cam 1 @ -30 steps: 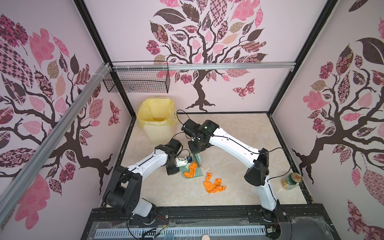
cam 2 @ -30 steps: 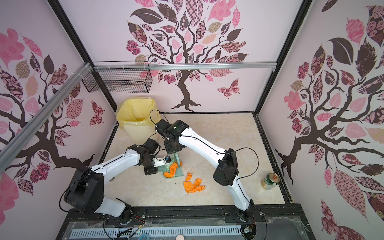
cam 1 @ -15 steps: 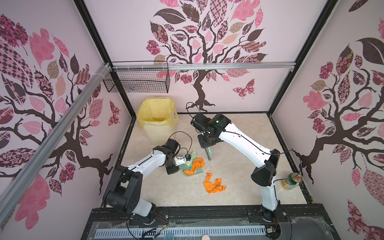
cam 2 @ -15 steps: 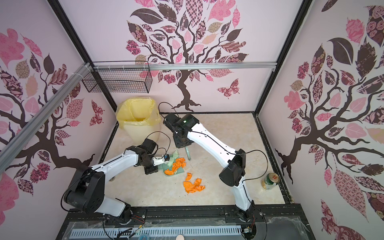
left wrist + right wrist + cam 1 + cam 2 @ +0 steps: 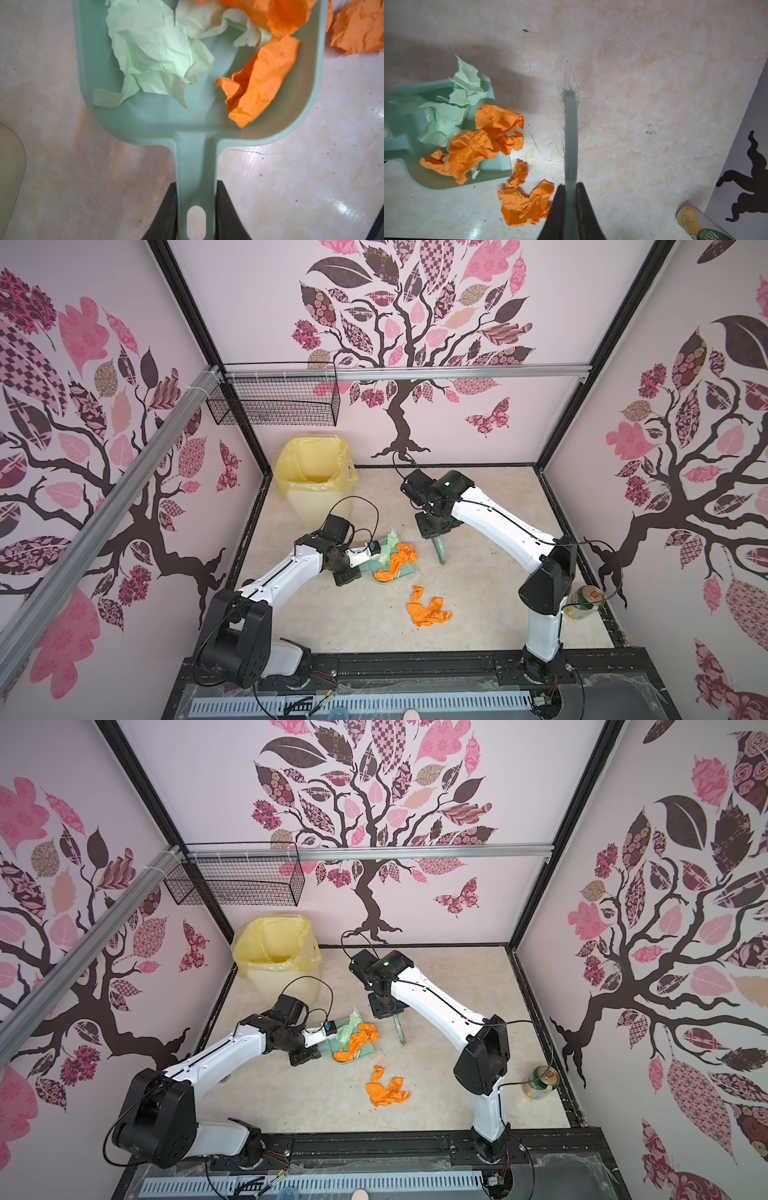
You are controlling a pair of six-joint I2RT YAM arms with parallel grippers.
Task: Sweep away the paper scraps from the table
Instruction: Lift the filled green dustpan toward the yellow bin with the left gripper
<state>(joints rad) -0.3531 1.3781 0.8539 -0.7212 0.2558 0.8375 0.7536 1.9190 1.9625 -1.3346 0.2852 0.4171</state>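
My left gripper [image 5: 196, 185] is shut on the handle of the teal dustpan [image 5: 195, 116], which is held just off the table [image 5: 490, 597]. Mint green paper scraps [image 5: 153, 52] and orange ones [image 5: 259, 83] are heaped in the pan. My right gripper [image 5: 570, 185] is shut on the thin teal brush [image 5: 571, 135]. The brush is apart from the dustpan [image 5: 411, 570], to its right in both top views. A larger orange scrap [image 5: 428, 612] and a small one [image 5: 417, 593] lie loose on the table in front of the pan's mouth.
A bin with a yellow liner [image 5: 313, 472] stands at the back left, just behind my left arm. A green and yellow can [image 5: 584, 601] lies at the right edge by my right arm's base. A wire basket [image 5: 274, 406] hangs on the back wall.
My right arm has carried the brush from over the dustpan to the right, away from it. The orange scraps have shifted slightly in the pan. The left arm has moved the dustpan slightly up and toward the back.
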